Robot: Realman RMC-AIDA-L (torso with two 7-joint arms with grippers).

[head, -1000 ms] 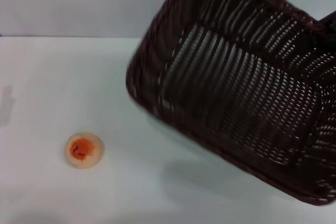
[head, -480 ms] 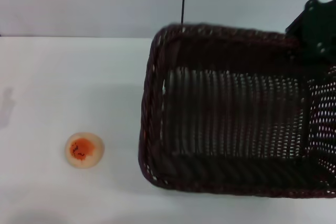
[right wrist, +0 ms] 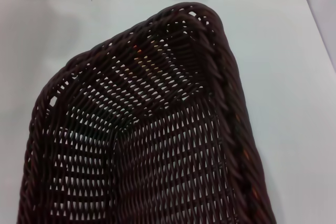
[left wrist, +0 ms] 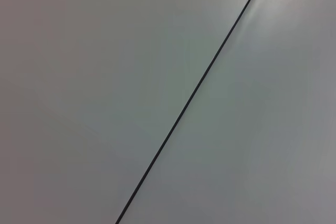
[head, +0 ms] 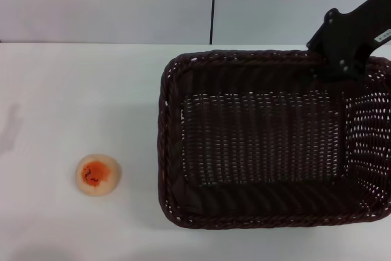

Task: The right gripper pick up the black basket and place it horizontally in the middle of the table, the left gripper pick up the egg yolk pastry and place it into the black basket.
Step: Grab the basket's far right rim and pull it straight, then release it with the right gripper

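Observation:
The black basket [head: 166, 151] hangs level and lengthwise just over the right half of the white table [head: 73, 90], its open top facing up and nothing inside. My right gripper [head: 333, 70] reaches in from the upper right and meets the basket's far rim, holding it there; the arm's body hides the fingers. The right wrist view looks down into the basket [right wrist: 157, 129] at one corner. The egg yolk pastry [head: 98, 175] sits on the table at the front left, well apart from the basket. My left gripper is out of view; its wrist view shows only a wall.
A pale wall with a dark vertical seam [head: 214, 4] stands behind the table's far edge. The seam also shows in the left wrist view [left wrist: 194, 93]. Bare table [right wrist: 273, 51] surrounds the basket's corner.
The basket has swung from tilted in the air to level and low over the table, and has shifted left. The pastry has not moved.

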